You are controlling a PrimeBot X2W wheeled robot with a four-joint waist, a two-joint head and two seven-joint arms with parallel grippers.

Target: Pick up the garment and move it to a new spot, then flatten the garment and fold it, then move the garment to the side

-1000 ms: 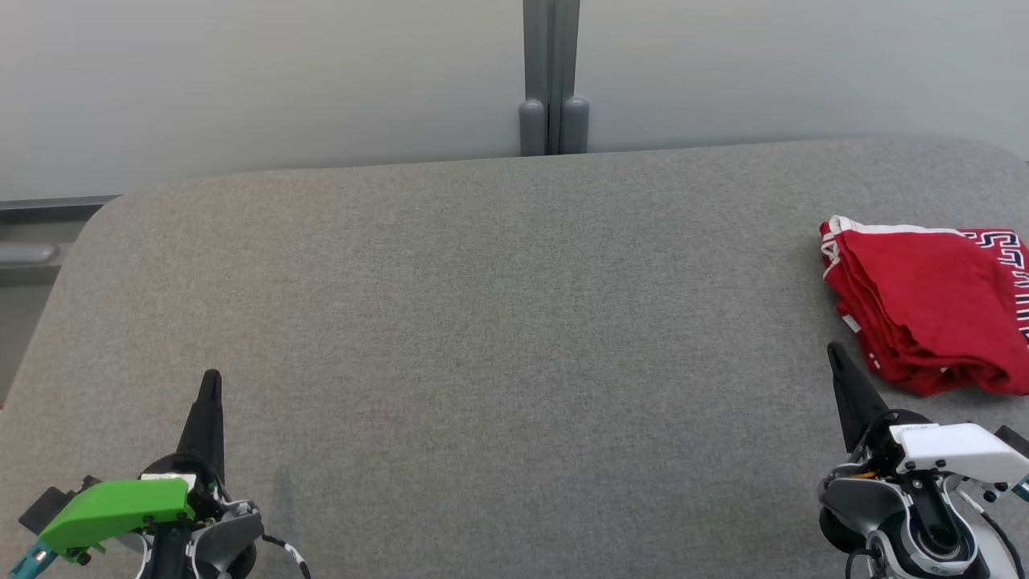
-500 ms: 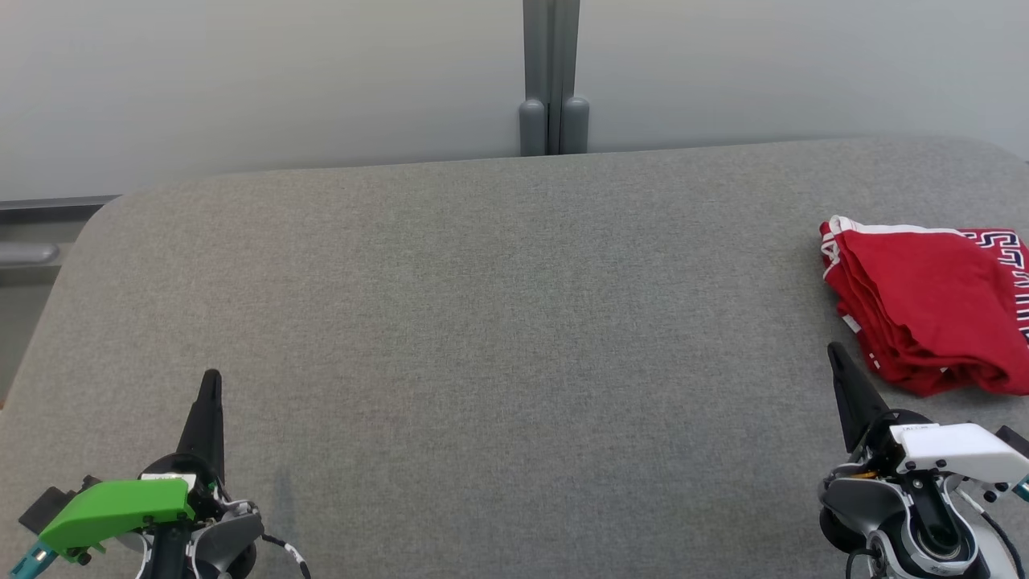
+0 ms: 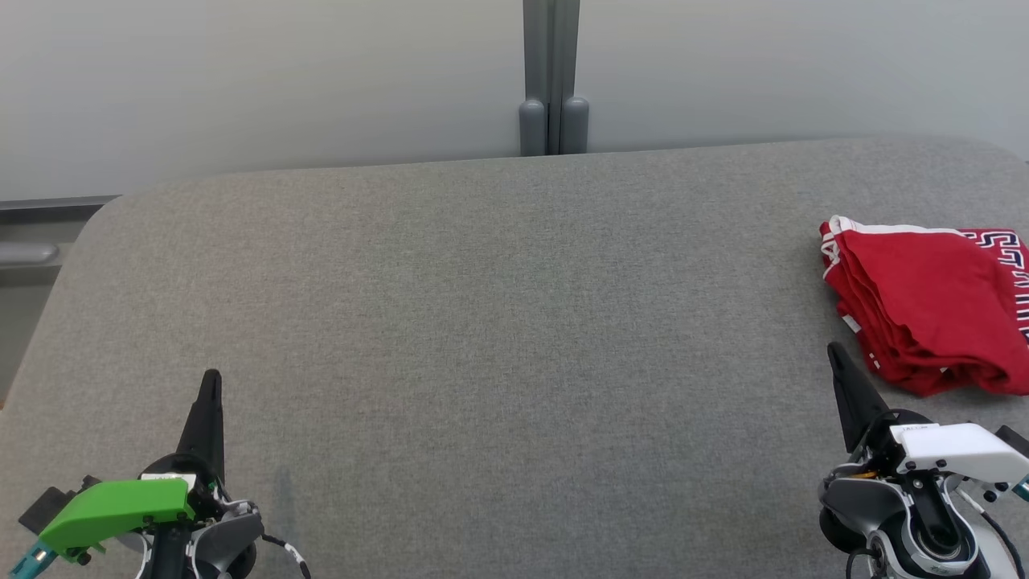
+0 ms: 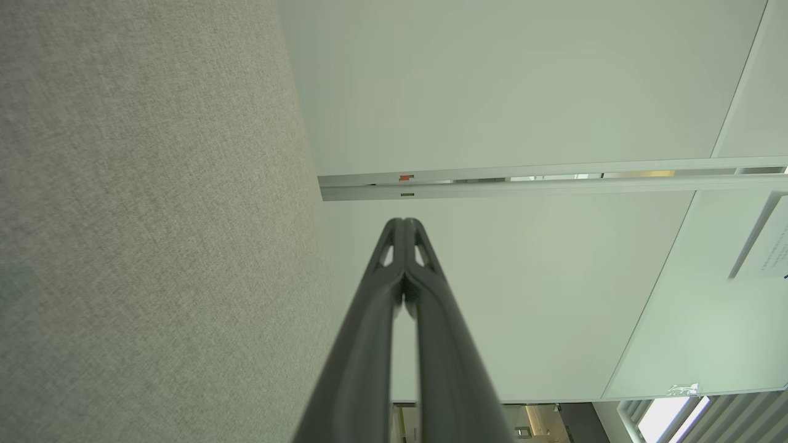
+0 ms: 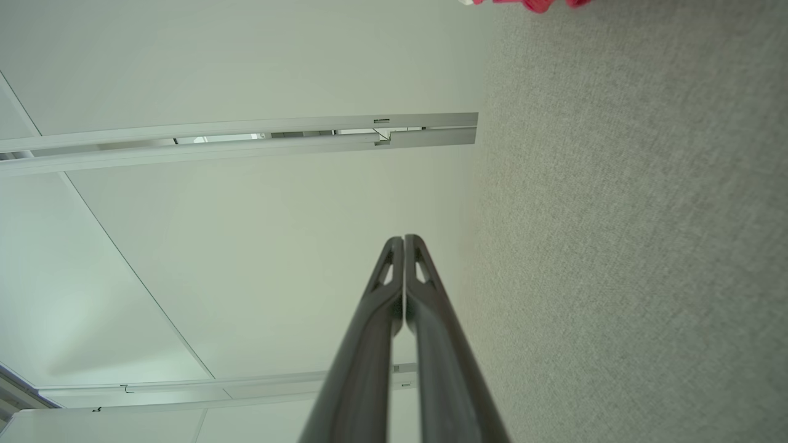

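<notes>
A folded red garment [image 3: 932, 305] with white trim and dark lettering lies at the right edge of the grey table [image 3: 498, 322], partly cut off by the head view's border. A sliver of the garment [image 5: 529, 3] peeks in at the top of the right wrist view. My right gripper [image 3: 836, 351] rests at the lower right, shut and empty, its tip a short way left of the cloth's near corner. At the lower left my left gripper [image 3: 211, 376] is shut too, holding nothing. Both pairs of fingertips touch in the wrist views: left gripper [image 4: 404, 223], right gripper [image 5: 404, 239].
The grey fabric table has rounded far corners and a pale wall behind it. A grey post [image 3: 551, 76] stands at the middle of the far edge. A grey rail [image 3: 32, 253] runs beyond the table's left side.
</notes>
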